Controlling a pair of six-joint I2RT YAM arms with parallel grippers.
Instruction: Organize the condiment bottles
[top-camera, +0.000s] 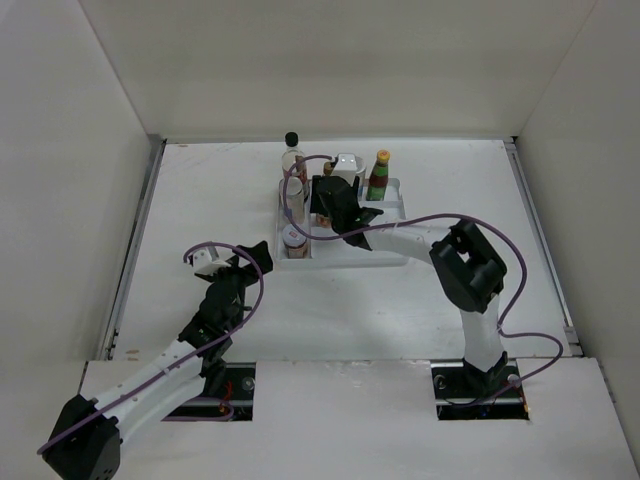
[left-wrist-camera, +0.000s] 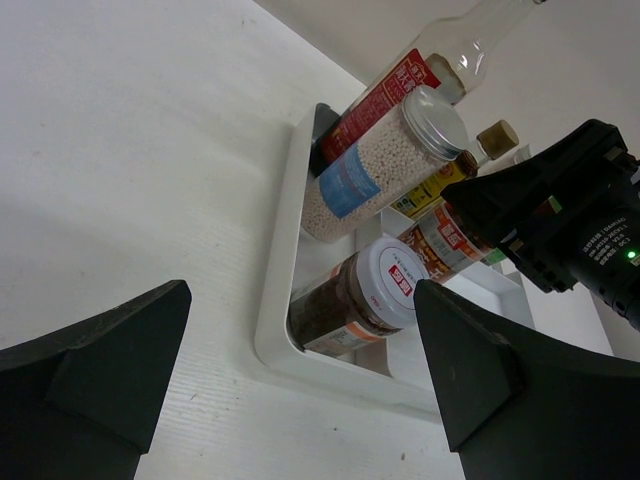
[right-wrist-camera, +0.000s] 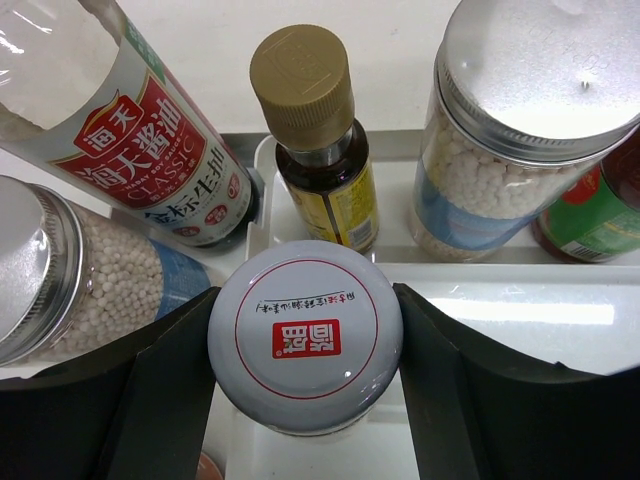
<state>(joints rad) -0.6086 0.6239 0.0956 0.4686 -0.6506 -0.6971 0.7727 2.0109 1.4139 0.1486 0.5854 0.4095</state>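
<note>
The white divided tray (top-camera: 392, 212) stands at the table's far middle with the condiment bottles in and round it. My right gripper (top-camera: 332, 205) is over the tray. In the right wrist view it (right-wrist-camera: 305, 340) is shut on a white-lidded jar (right-wrist-camera: 305, 335); I cannot tell whether the jar rests on the tray floor. Behind it stand a tiny dark yellow-capped bottle (right-wrist-camera: 305, 90), a tall clear red-labelled bottle (right-wrist-camera: 150, 160), two silver-lidded jars of white beads (right-wrist-camera: 530, 130) (right-wrist-camera: 60, 270) and the red sauce bottle (right-wrist-camera: 600, 215). My left gripper (top-camera: 255, 256) is open and empty, near the tray's front left corner.
In the left wrist view a second white-lidded jar (left-wrist-camera: 370, 295) of dark contents sits in the tray's near corner (left-wrist-camera: 275, 300), a silver-lidded bead jar (left-wrist-camera: 385, 165) behind it. White walls enclose the table. The right arm's purple cable (top-camera: 440, 218) loops over the tray's left side.
</note>
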